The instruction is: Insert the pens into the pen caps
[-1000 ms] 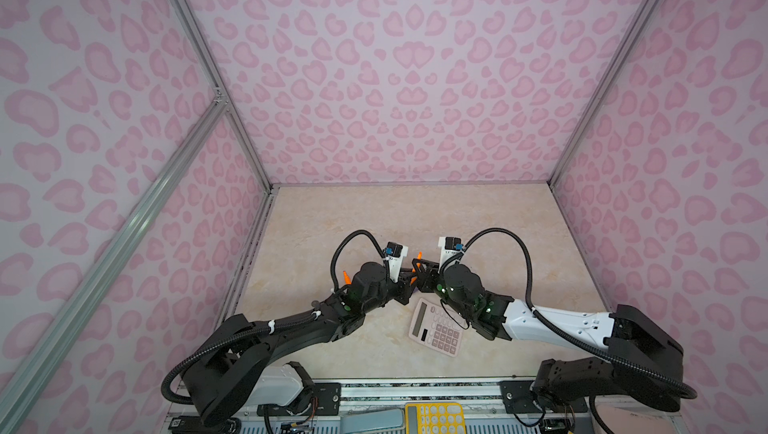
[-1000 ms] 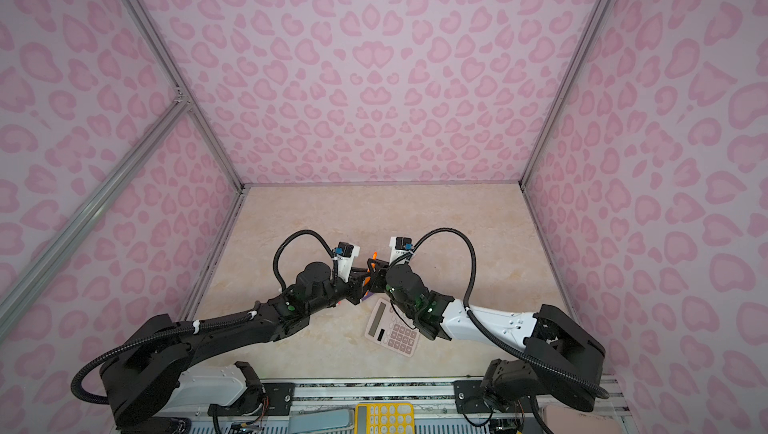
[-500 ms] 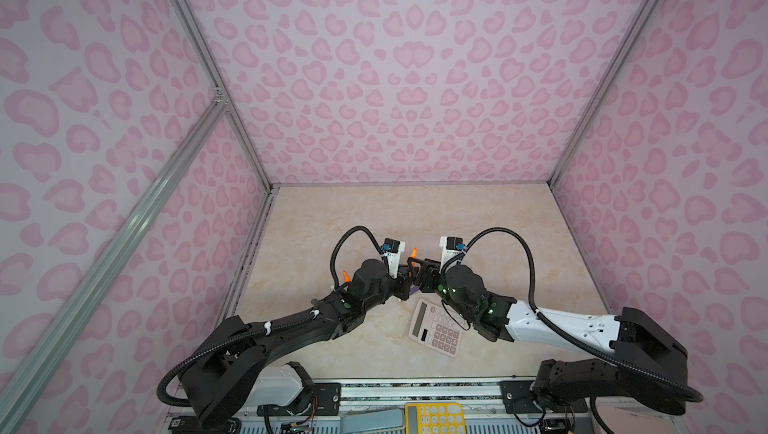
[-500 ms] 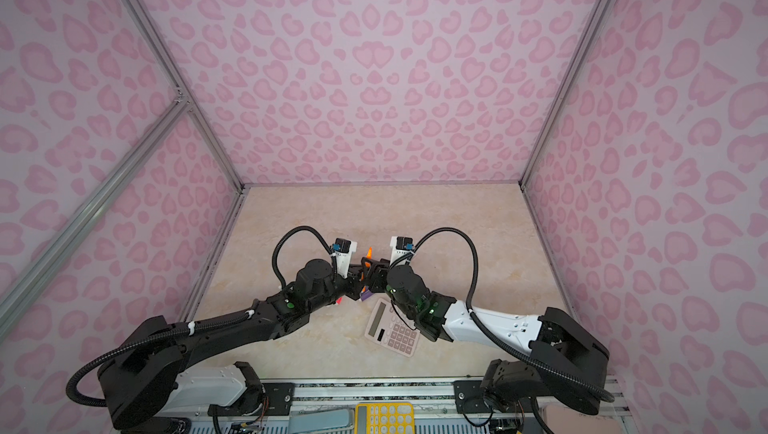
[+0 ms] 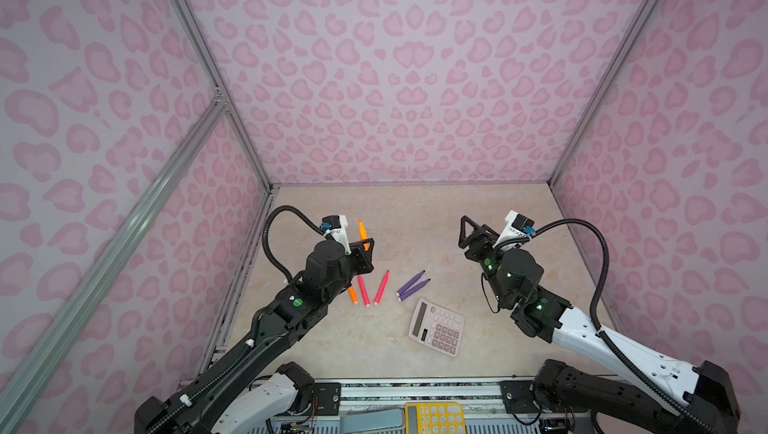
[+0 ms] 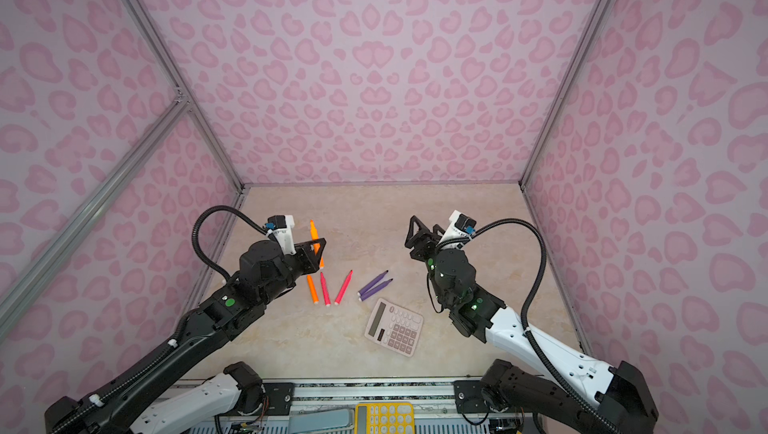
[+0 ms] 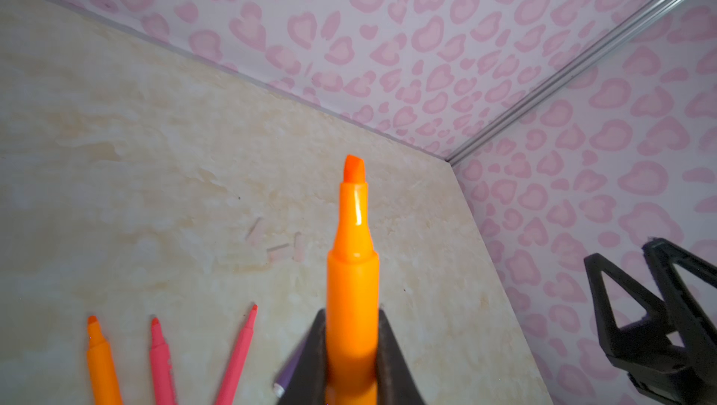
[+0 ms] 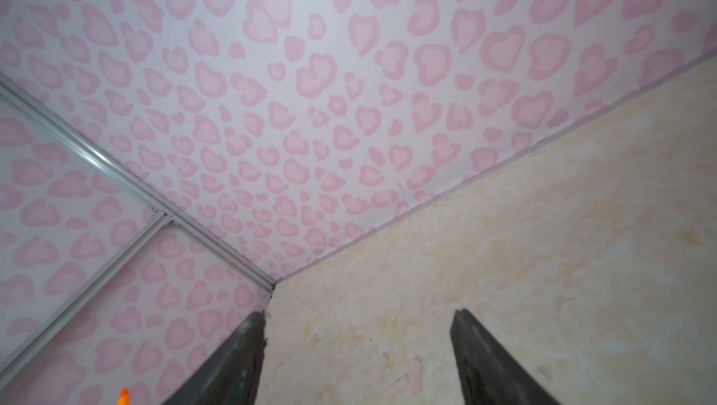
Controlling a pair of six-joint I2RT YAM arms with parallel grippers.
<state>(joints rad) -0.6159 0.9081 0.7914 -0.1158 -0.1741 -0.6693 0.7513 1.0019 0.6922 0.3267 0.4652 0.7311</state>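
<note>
While left fingers (image 7: 310, 356) clamp an orange pen (image 7: 352, 267), right fingers (image 8: 232, 364) spread, pen caps (image 7: 298, 247) clearest wrist-side

The orange plastic marker pen (image 7: 352, 286), lower middle of the left wrist view, is glossy, with a bright streak down its tapered neck; its chisel tip looks matt and felt-like. The fingers (image 7: 392, 360) of the left end effector (image 7: 351, 312) pinching it are matt black and faintly grainy. The beige marble-patterned tabletop (image 7: 155, 151) is smooth with a dull sheen. On it, the small clear plastic pen caps (image 7: 298, 247) are translucent, nearly colourless. The pink heart-print walls (image 5: 395, 78) look matt; the silver frame rail (image 5: 124, 234), left in a top view, is shiny metal. The pinkish calculator (image 5: 436, 328) looks like smooth plastic.
</note>
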